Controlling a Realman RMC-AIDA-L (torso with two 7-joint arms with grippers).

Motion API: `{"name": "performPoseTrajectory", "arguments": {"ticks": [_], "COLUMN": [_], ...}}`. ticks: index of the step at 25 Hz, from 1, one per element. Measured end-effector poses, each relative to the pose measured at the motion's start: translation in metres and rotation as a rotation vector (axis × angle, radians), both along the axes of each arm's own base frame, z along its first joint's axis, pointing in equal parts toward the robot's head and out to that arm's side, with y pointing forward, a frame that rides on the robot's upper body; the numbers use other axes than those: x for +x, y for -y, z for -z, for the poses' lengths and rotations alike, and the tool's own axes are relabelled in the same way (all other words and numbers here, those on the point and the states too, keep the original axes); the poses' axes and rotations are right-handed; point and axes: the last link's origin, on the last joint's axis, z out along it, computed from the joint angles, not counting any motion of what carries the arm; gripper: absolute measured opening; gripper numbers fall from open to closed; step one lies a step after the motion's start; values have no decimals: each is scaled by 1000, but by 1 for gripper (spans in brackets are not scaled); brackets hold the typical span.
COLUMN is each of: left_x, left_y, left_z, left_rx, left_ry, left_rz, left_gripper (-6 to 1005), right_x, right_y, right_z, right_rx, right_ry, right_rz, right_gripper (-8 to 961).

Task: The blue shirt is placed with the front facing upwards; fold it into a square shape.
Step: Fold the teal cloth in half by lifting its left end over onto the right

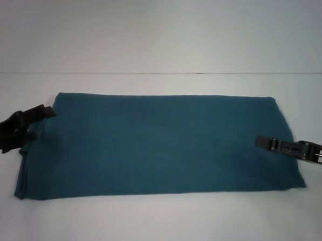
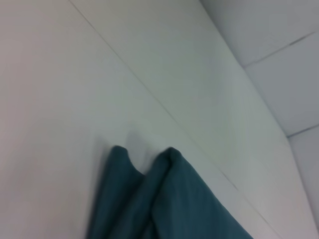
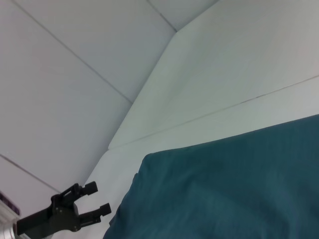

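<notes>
- The blue shirt (image 1: 159,147) lies across the middle of the head view on the white table (image 1: 155,223), already folded into a long band that runs from the left of the frame to the right; no print or collar shows on its upper face.
- The left gripper (image 1: 41,122) sits at the left edge of the head view, at the shirt's upper-left corner. Its two dark fingers (image 1: 45,112) stand apart, one at the far corner of the cloth and one a little nearer the camera, so the claw is spread; whether either finger touches the cloth cannot be told.
- In the right wrist view the same gripper (image 3: 98,199) appears at lower left, fingers apart, just beside the shirt's (image 3: 224,189) edge.
- The right gripper (image 1: 259,141) reaches in from the right edge of the head view, its tip over the shirt's right end; whether its claw is spread or pressed together cannot be told.
- The left wrist view shows bunched folds of the shirt (image 2: 169,204) at the bottom centre, on the table (image 2: 75,74).
</notes>
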Motion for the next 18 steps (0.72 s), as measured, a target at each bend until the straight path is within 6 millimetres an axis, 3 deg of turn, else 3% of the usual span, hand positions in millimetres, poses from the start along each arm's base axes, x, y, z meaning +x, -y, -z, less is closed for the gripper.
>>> {"name": "performPoseTrajectory", "arguments": {"ticks": [18], "left_x": [-4], "left_y": [1], "left_z": [22], "left_rx": [-32], "left_ry": [-50], "left_rz": [-35], "left_gripper": [949], "right_x": [4], "right_y": [2], "right_z": [2], "right_rx": [7], "right_ry": [-43], "right_rz": [55], "right_gripper": [946]}}
